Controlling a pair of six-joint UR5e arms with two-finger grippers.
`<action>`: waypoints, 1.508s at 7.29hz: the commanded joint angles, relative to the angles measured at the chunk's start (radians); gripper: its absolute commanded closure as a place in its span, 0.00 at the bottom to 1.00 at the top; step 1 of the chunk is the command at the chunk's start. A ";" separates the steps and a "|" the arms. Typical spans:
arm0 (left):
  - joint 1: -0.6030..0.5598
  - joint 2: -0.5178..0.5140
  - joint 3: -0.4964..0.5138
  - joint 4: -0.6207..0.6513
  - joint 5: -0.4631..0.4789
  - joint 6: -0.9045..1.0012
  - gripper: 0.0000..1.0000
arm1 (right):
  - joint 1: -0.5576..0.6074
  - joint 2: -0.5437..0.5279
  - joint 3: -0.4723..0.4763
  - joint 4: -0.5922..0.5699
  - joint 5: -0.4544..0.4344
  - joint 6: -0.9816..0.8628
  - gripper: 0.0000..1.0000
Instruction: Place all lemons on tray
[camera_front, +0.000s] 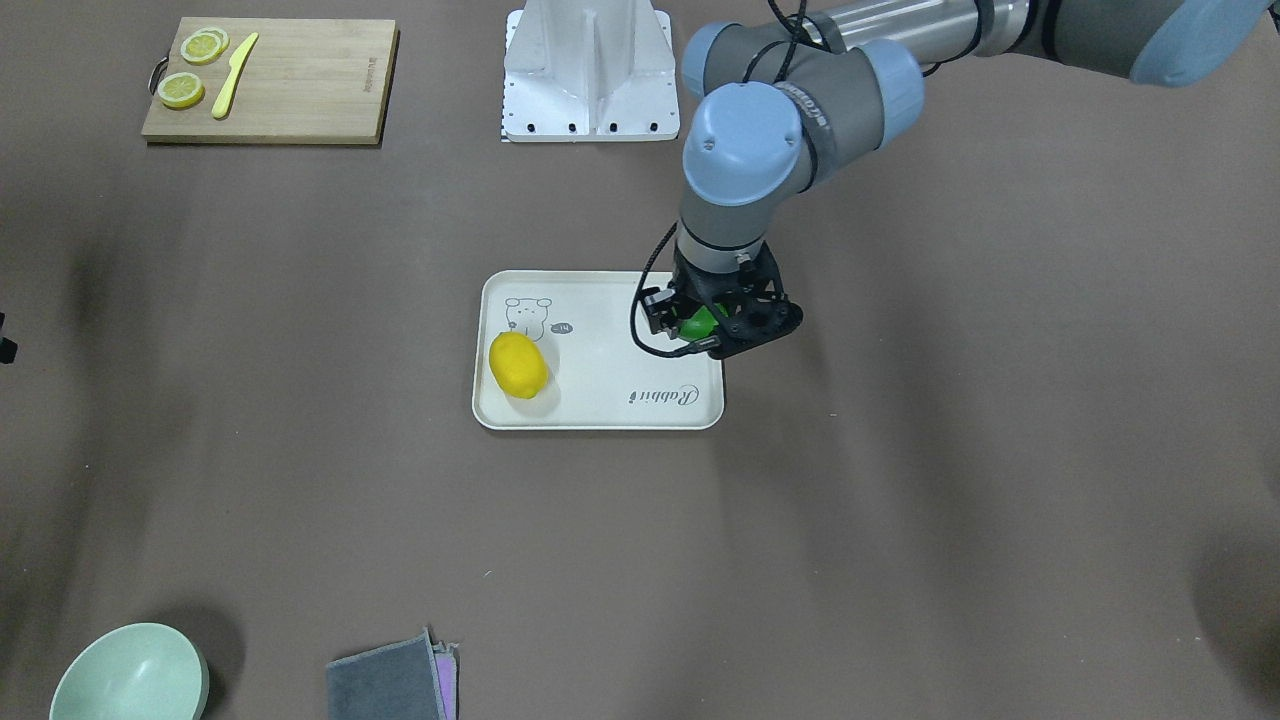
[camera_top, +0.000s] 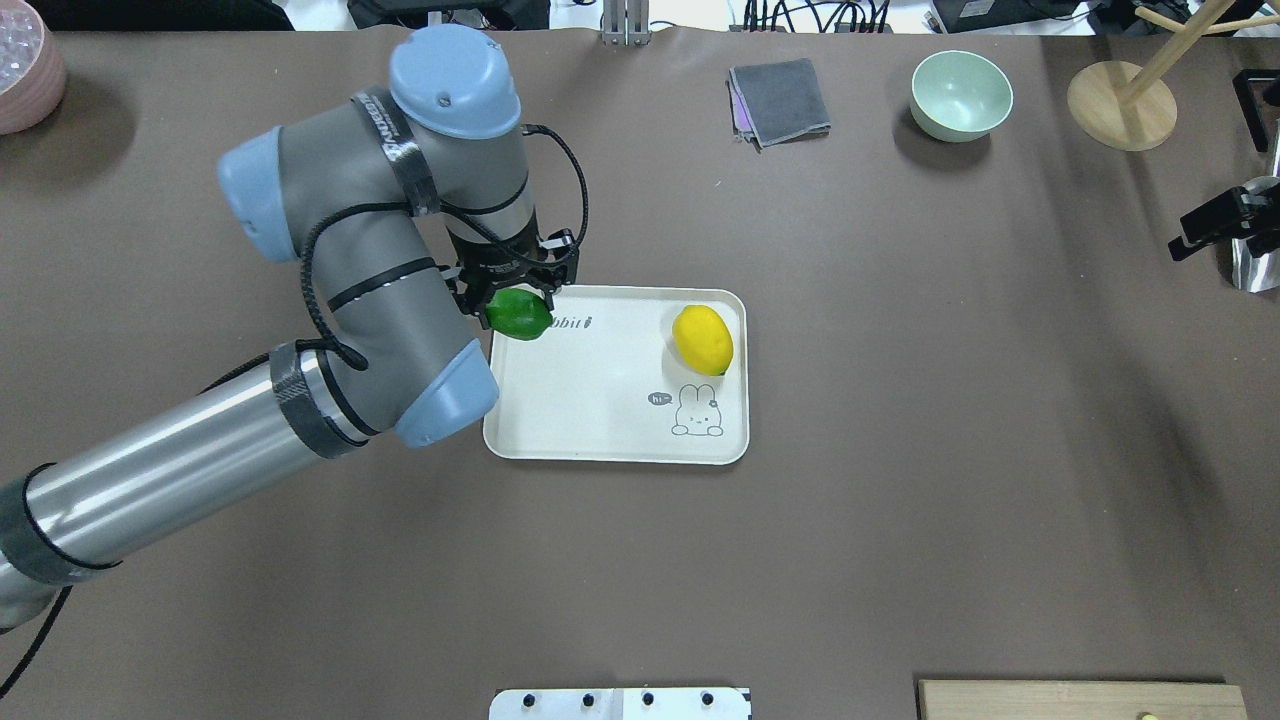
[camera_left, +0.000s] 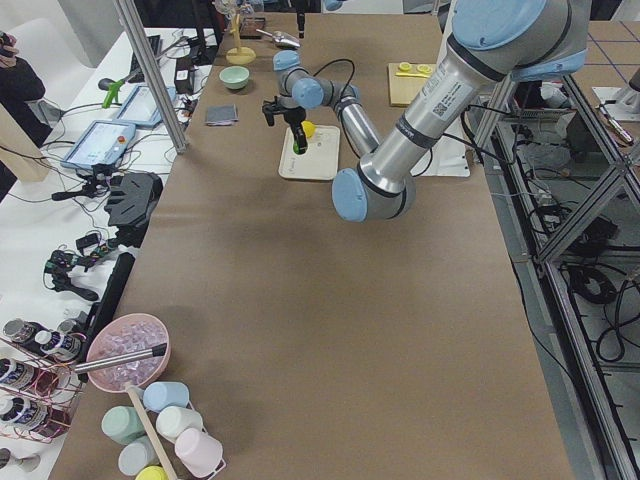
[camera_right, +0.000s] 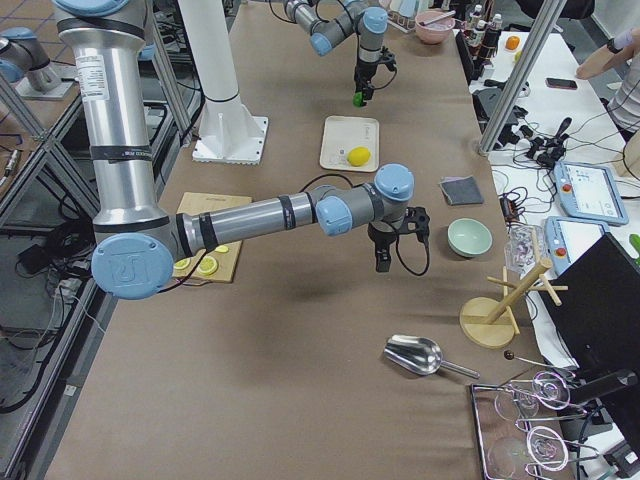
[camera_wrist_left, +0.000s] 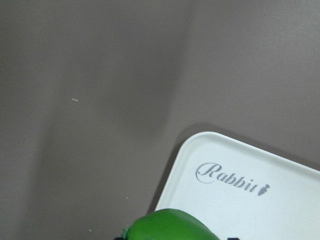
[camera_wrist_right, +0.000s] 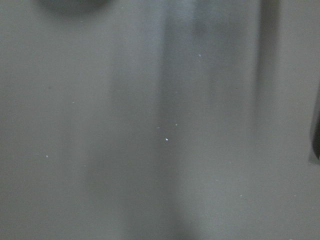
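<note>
My left pincer (camera_top: 515, 298) pinches the green lemon (camera_top: 520, 314) between its fingers, over the corner of the off-white tray (camera_top: 600, 410), just beside the grey "Rabbit" script. The yellow lemon (camera_top: 702, 340) lies on the tray, across it from this pincer, near the rabbit drawing. My right pincer (camera_right: 382, 262) hangs over the brown tabletop (camera_top: 900, 450), well apart from the tray; it is spread wide.

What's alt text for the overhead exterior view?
The left gripper holds the green lemon at the far left corner of the off-white tray; the yellow lemon lies on the tray's far right side. A pale green bowl and grey cloth sit farther back.
</note>
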 joint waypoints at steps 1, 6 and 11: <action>0.079 -0.098 0.113 -0.017 0.072 -0.089 1.00 | 0.088 -0.002 -0.073 -0.026 0.012 -0.094 0.01; 0.131 -0.081 0.148 -0.130 0.109 -0.160 0.06 | 0.186 -0.038 -0.107 -0.079 0.002 -0.258 0.01; 0.127 -0.022 0.074 -0.121 0.103 -0.147 0.02 | 0.218 -0.080 -0.077 -0.077 0.002 -0.257 0.01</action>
